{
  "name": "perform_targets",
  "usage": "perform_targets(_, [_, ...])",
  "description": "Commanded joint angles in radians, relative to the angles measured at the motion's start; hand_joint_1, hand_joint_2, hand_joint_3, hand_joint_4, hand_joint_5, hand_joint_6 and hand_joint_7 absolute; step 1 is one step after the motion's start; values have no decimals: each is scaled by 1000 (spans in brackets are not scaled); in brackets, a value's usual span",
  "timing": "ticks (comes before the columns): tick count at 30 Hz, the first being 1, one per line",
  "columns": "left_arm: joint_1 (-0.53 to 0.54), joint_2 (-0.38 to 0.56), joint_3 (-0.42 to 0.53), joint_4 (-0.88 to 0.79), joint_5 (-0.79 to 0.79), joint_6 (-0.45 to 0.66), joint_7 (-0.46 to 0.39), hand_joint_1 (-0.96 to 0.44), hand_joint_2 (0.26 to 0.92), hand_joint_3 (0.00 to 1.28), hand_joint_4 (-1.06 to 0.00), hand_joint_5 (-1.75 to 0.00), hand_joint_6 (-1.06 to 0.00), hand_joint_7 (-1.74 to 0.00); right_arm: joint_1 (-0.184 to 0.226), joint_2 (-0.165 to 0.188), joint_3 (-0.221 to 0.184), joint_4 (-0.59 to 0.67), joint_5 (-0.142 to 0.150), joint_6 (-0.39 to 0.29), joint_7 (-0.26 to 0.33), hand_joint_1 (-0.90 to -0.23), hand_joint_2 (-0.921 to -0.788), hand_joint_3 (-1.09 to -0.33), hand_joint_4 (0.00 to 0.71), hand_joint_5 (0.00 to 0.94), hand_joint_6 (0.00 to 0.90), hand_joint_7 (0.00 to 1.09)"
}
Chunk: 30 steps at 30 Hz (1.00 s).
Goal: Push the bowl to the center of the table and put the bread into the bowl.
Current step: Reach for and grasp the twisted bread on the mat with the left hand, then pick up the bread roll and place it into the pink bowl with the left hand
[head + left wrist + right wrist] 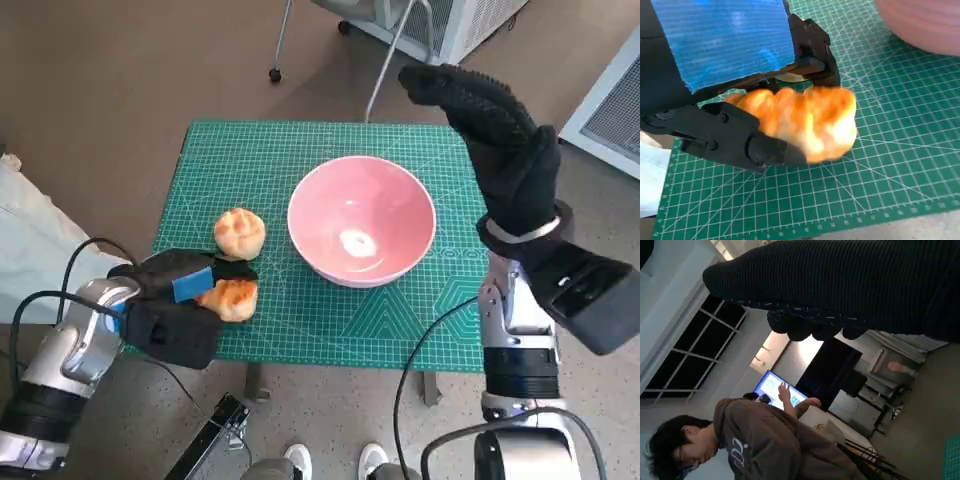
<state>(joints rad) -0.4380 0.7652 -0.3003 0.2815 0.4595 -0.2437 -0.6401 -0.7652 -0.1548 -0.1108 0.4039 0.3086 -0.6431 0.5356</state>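
Observation:
A pink bowl (361,219) stands empty near the middle of the green cutting mat (250,160); its rim shows in the left wrist view (920,22). My left hand (180,285) grips a golden bread piece (232,298) at the mat's front left; the fingers (740,140) wrap around the bread (810,120), just above the mat. A second round bun (240,232) lies left of the bowl, apart from it. My right hand (495,130) is raised high beside the bowl's right side, fingers extended, holding nothing; the glove (850,285) shows in its wrist view.
Cables (60,290) trail off my left arm. A chair base (275,72) and white appliances (450,20) stand beyond the table. A person in a brown hoodie (765,445) sits in the right wrist view. Feet (335,462) show at the front edge.

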Motion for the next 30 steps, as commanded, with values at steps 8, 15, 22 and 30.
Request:
perform_targets(8, [-2, 19, 87, -79, -96, 1, -42, -1, 921, 182, -579, -1267, -483, -1330, 23, -2, 6, 8, -3, 11, 8, -701, -921, -721, 277, 40, -1, 826])
perform_targets(15, [-31, 14, 155, -185, -188, 62, -86, 0, 921, 177, -582, -1291, -494, -1292, 27, -6, 6, 0, 2, 16, 11, -699, -921, -721, 275, 43, -1, 826])
perform_targets(22, [-111, -12, 201, -298, -255, 148, -97, 0, 920, 166, -574, -1413, -552, -1123, 28, -10, 3, 4, 9, 18, 20, -704, -921, -717, 273, 47, -1, 826])
perform_targets(30, [-289, -98, 211, -306, -264, 136, -20, -1, 920, 150, -587, -1393, -569, -1111, 29, -10, -1, 7, 14, 19, 28, -705, -921, -710, 272, 52, -1, 826])
